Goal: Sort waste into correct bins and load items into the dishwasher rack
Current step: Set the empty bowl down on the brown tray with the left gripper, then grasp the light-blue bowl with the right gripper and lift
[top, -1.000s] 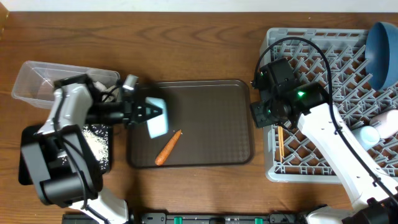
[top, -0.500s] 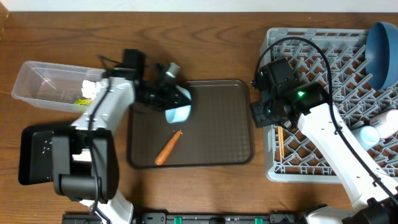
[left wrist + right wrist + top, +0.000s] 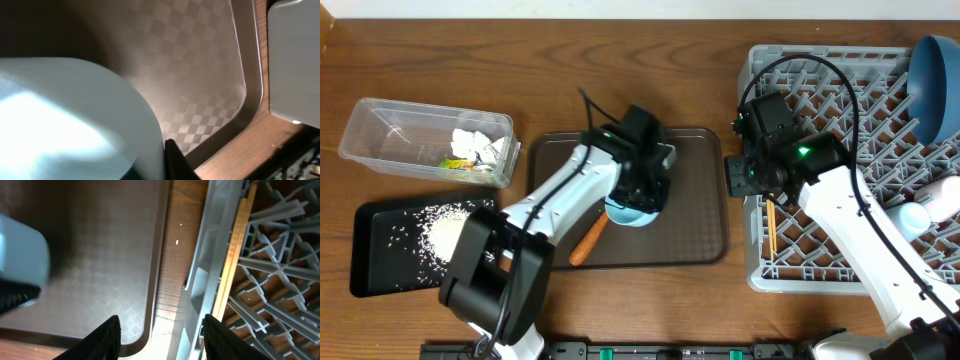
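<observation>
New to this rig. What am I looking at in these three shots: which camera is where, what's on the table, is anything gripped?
Two robot arms with two-finger grippers work at a wooden table. The wide picture comes from a fixed camera overhead. The two close-ups come from a camera on each wrist, looking past its own fingers.

On the table:
- a clear plastic rectangular tub holding crumpled white tissue and a wrapper
- a shallow black tray with loose white rice
- a brown serving tray with a small orange carrot
- a grey plastic lattice dishwasher rack holding a dark blue round plate and wooden chopsticks

The left gripper is shut on a small light blue bowl at the brown tray; the bowl fills the lower left of its wrist view. The right gripper hangs open and empty by the rack's edge.
</observation>
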